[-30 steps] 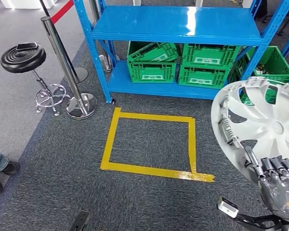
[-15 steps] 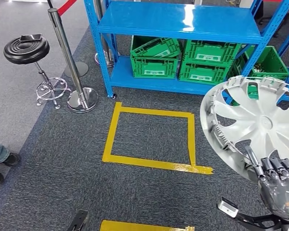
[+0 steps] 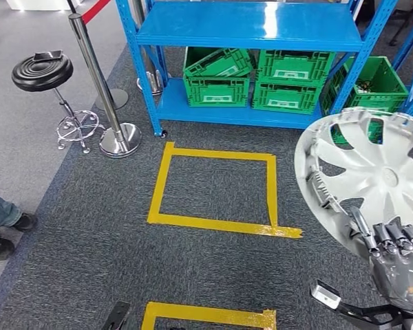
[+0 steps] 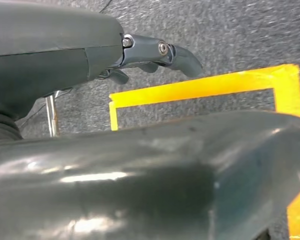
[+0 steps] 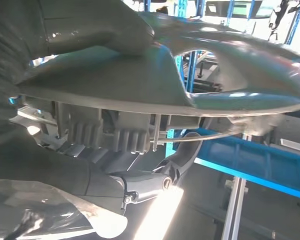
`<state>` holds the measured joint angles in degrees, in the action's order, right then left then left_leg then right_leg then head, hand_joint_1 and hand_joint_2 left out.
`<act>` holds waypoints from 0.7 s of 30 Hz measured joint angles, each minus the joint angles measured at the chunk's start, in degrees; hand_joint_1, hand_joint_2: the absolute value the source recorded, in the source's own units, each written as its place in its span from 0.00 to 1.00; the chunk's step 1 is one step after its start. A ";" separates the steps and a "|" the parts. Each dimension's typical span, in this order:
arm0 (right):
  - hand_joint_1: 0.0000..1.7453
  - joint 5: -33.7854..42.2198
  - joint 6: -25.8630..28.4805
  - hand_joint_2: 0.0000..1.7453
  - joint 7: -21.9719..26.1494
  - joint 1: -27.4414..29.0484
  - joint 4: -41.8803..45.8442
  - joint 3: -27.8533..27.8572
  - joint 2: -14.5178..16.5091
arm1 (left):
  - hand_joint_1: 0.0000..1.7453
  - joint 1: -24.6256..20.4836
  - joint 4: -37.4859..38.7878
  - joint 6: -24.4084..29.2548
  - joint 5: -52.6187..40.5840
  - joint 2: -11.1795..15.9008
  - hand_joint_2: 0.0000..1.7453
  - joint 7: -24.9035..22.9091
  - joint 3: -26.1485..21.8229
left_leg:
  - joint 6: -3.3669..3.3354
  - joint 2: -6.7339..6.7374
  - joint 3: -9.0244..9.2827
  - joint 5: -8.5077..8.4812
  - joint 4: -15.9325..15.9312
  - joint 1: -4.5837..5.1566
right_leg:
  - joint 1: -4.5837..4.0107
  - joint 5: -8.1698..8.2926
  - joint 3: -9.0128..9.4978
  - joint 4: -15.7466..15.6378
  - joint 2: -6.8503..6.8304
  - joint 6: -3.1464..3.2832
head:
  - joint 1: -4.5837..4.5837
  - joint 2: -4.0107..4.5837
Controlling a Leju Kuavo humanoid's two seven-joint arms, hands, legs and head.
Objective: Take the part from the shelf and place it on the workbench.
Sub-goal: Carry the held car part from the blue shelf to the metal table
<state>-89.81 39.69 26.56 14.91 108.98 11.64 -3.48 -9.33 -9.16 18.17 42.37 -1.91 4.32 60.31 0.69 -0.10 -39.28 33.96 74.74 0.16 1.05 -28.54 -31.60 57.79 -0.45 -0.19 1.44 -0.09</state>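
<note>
The part is a silver wheel cover with curved spokes, held upright at the right of the head view. My right hand grips its lower rim from below. In the right wrist view the cover's ribbed rim runs across my right hand, thumb on one face and dark fingers on the other. The blue shelf stands ahead, a short way off. My left hand hangs over the carpet holding nothing, fingers loosely extended.
Green crates sit on the shelf's lower level, another green crate to the right. A yellow tape square marks the carpet, a second tape line nearer me. A stool, a steel stanchion and a person's shoes are at left.
The whole view has shifted: the shelf and tape square have slid up the picture and a second tape line has come in at the bottom. The wheel cover stays in my right hand.
</note>
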 joint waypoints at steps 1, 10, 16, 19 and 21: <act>1.00 0.00 0.00 1.00 -0.02 0.03 0.00 0.01 0.00 | 0.00 0.00 0.00 0.14 -0.02 -0.02 0.00 0.00 0.05 | -0.14 0.00 1.96 -1.41 -2.36 -0.02 | -0.03 0.25 -0.54 0.16 0.03 -0.07 | 0.01 0.00; 1.00 0.00 0.00 1.00 1.32 0.55 0.04 0.24 0.10 | 0.00 -0.21 0.00 1.30 -0.11 -0.02 0.00 -0.58 0.38 | -3.03 0.15 10.78 -5.67 -19.04 0.68 | 0.39 0.15 -3.08 2.04 0.21 -2.41 | -0.14 0.01; 1.00 0.00 0.00 1.00 3.15 0.80 0.04 1.13 0.21 | 0.00 0.05 0.00 1.65 -0.10 -0.13 0.00 -0.79 0.51 | -3.57 0.37 8.89 -6.75 -18.40 0.73 | 0.34 -4.67 -6.89 13.68 0.29 -3.03 | -0.15 0.01; 1.00 0.00 0.00 1.00 4.13 0.79 0.10 1.66 0.30 | 0.00 0.03 0.00 1.65 -0.10 -0.32 0.00 -0.79 0.64 | -3.06 0.30 8.07 -6.45 -17.08 0.88 | 0.43 -0.89 -0.98 3.28 0.28 -2.84 | -0.14 0.01; 1.00 0.00 0.00 1.00 4.48 0.80 0.26 1.77 0.45 | 0.00 0.02 0.00 1.65 -0.06 -0.34 0.00 -0.79 0.68 | -2.47 0.28 7.34 -6.45 -16.37 1.05 | 0.27 -0.91 0.20 0.85 0.36 -2.35 | -0.05 0.01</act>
<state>-89.81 39.69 31.04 15.71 109.24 13.41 -3.03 -9.31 -9.16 19.82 42.31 -2.25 3.53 60.99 -1.79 0.18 -31.94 27.51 58.37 1.21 1.32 -29.45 -31.40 58.64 -0.08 -2.54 1.39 -0.08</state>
